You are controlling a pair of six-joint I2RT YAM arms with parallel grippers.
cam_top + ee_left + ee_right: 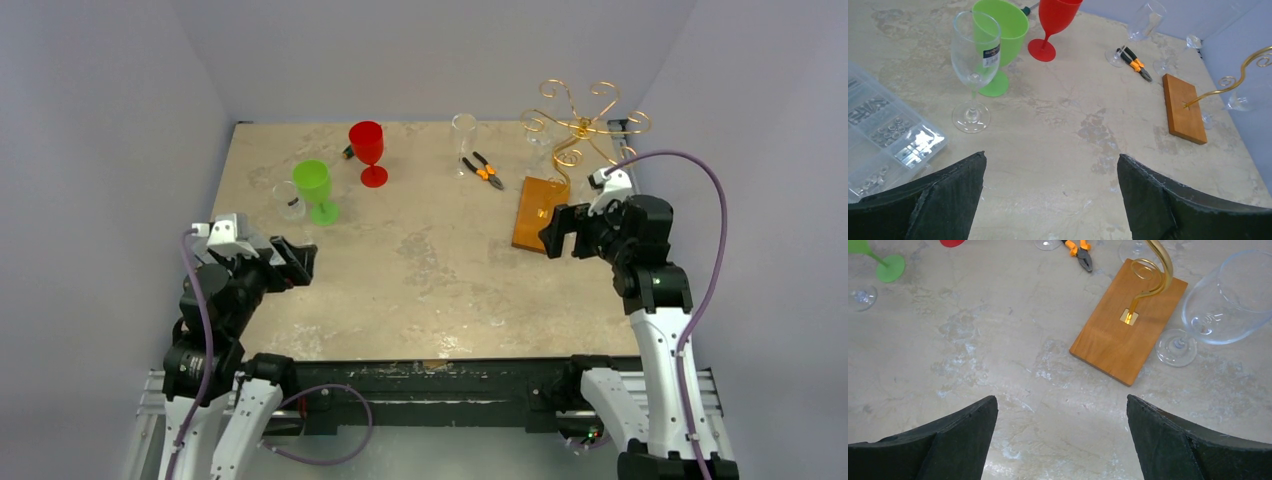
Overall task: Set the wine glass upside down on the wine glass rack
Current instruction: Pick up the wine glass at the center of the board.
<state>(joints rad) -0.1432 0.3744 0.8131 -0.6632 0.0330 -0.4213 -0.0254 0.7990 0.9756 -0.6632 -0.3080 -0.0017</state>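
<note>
On wine glass: sticker, print unreadable | left fingers, right fingers spread wide, empty

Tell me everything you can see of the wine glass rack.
The wine glass rack is thin gold wire: curled spiral arms spreading from one bent stem, set through a small brass plate into a flat rectangular orange-brown wooden base. It stands upright at the far right of the table, base flat on the top. A clear wine glass stands just beside the base.
</note>
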